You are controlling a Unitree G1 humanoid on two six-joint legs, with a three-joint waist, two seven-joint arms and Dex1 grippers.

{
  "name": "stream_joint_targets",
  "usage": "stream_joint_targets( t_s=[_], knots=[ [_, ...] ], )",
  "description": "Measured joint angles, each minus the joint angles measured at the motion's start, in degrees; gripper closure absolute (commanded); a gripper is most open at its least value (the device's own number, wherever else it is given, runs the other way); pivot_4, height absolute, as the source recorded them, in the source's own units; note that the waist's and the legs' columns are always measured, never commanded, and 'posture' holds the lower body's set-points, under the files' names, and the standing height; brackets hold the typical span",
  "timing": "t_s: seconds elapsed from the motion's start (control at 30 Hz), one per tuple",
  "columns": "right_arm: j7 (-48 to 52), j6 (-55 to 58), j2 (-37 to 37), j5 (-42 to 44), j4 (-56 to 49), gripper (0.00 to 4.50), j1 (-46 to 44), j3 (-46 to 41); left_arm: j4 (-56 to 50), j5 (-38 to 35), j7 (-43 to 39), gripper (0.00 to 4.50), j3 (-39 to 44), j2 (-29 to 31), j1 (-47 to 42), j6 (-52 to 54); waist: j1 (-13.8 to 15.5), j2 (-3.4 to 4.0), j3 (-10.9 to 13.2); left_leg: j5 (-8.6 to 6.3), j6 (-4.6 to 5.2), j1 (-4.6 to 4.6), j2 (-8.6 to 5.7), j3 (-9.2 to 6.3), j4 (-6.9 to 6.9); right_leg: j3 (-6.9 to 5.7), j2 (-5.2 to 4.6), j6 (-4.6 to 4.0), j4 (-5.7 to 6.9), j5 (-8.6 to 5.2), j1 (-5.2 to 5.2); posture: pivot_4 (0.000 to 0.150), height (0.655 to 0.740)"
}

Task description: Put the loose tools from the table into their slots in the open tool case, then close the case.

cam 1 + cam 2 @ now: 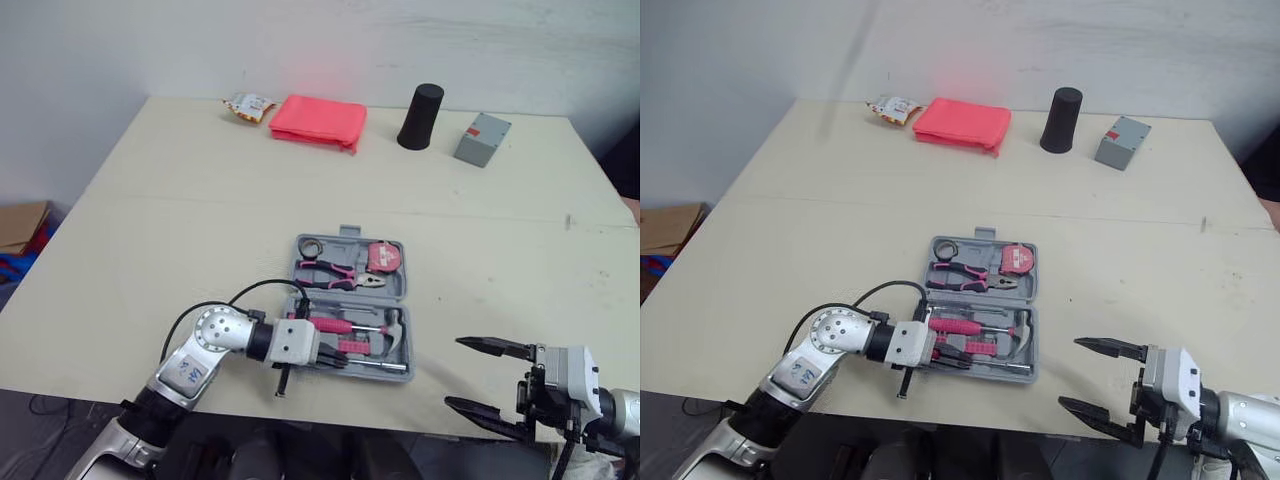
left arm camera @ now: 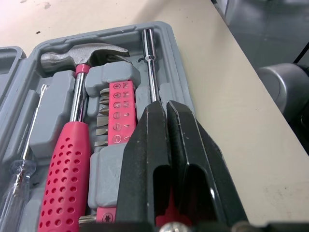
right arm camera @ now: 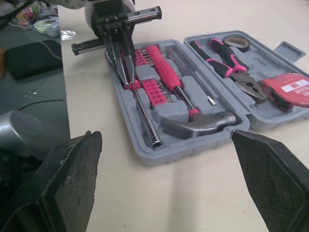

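**Driver seated in the case's near row**

Head view: left gripper (image 1: pixel 338 358) reaches into the open tool case (image 1: pixel 349 233); right gripper (image 1: pixel 455 373) waits beside it, spread wide and empty.
Left wrist: closed fingers (image 2: pixel 145 159) rest on the driver's pink handle (pressing it home, I judge).
Right wrist: its shaft lies in the slot.

Pale desk (image 1: pixel 180 220) w/ open grey case (image 1: pixel 345 250) lying flat near front edge, approx. centre. Along the back edge, L to R: packet (image 1: pixel 248 106), folded red cloth (image 1: pixel 318 121) just beside it, black cup (image 1: pixel 421 117), grey box (image 1: pixel 482 139).
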Motion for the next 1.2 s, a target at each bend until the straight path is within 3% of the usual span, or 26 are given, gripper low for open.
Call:
stream_joint_targets(
  t_s=[0.1, 0.23, 0.47, 0.6, 0.63, 0.67, 0.77, 0.9, 1.07, 1.2],
  knots=[
    [-0.83, -0.12, 0.40, -0.44, 0.29, 0.00, -0.21, 0.00, 0.03, 0.00, 1.40, 4.44, -0.01, 0.01, 1.00, 1.28, -0.02, -0.11, -0.41, -0.01, -0.01, 0.50, -0.05, 0.01, -0.26, 0.12, 0.00, -0.10, -0.07, -0.05, 0.33, 0.150, 0.7400],
    [-2.00, -0.26, 1.13, -1.02, 0.52, 0.00, -1.15, 0.17, -0.03, -0.08, 1.99, 4.44, -0.05, 0.00, 1.09, 4.89, -0.20, 0.11, -0.83, -0.20, -0.35, 1.00, -0.06, -0.27, -0.66, 0.15, 0.13, -1.10, -0.63, -0.31, 1.14, 0.150, 0.7400],
    [-9.91, 5.56, 1.68, -2.28, 0.25, 0.00, -5.20, 1.08, 0.52, -0.82, 1.30, 4.44, 0.60, -0.07, 1.42, 4.99, -0.84, 0.04, -1.02, -0.22, -0.39, 1.70, -0.07, -0.26, -1.23, 0.22, 0.13, -1.28, -1.46, -0.29, 1.89, 0.150, 0.7400],
    [-14.76, 11.56, 1.59, -2.86, 0.19, 0.00, -8.73, 2.83, 1.95, -9.84, -0.95, 4.44, 7.13, -1.40, 3.89, 3.59, -1.43, 0.24, -0.82, -0.18, -0.37, 1.36, -0.08, -0.25, -1.34, 0.19, 0.18, -1.08, -1.41, -0.16, 1.39, 0.150, 0.7400],
    [-14.93, 11.94, 1.49, -2.91, 0.23, 0.55, -9.72, 3.07, 1.74, -12.11, -1.30, 4.50, 8.99, -1.28, 3.84, 4.41, -1.34, 0.12, -0.77, 0.02, -0.21, 0.95, -0.07, -0.32, -1.29, 0.14, 0.26, -0.53, -1.30, 0.14, 0.80, 0.150, 0.7400],
    [-15.04, 12.19, 1.21, -3.16, 0.37, 0.81, -10.84, 3.46, 1.51, -14.16, -1.52, 4.50, 11.06, -0.95, 3.58, 5.38, -1.31, 0.07, -0.75, 0.04, -0.24, 0.53, -0.07, -0.40, -1.22, 0.14, 0.32, -0.27, -1.26, 0.29, 0.37, 0.150, 0.7400],
    [-14.62, 12.27, -0.32, -5.64, 2.64, 2.35, -14.01, 5.61, 0.82, -18.29, -1.14, 4.50, 17.06, 1.77, 1.51, 8.74, -1.05, 0.04, -0.76, 0.36, -0.71, -0.52, -0.09, -0.34, -1.02, 0.20, 0.38, -0.16, -1.14, 0.25, -0.70, 0.150, 0.7400],
    [-13.94, 11.47, -0.70, -8.76, 8.71, 4.47, -20.00, 9.01, 4.02, -17.67, -0.06, 4.50, 22.20, 5.96, -0.16, 9.92, -0.78, 0.04, -0.68, 0.21, -0.74, -0.72, -0.16, -0.07, -0.90, 0.42, 0.36, 0.06, -0.97, 0.05, -1.09, 0.150, 0.7400],
    [-11.78, 10.16, -0.52, -14.59, 17.99, 4.47, -30.37, 17.97, 15.08, -8.83, 3.44, 4.50, 21.26, 7.21, -1.19, 7.11, -1.34, -0.30, -0.10, 0.15, -0.69, -0.65, -0.14, 0.13, -0.56, 0.60, 0.35, 0.05, -0.57, 0.05, -1.15, 0.150, 0.7400],
    [-10.51, 9.39, 1.27, -17.78, 23.35, 4.47, -36.28, 23.21, 18.01, -5.74, 5.89, 4.50, 19.69, 3.74, -3.05, 5.43, -0.98, -0.32, -0.02, 0.12, -0.63, -0.65, -0.13, 0.17, -0.34, 0.63, 0.30, 0.06, -0.33, 0.05, -1.17, 0.150, 0.7400]
  ],
)
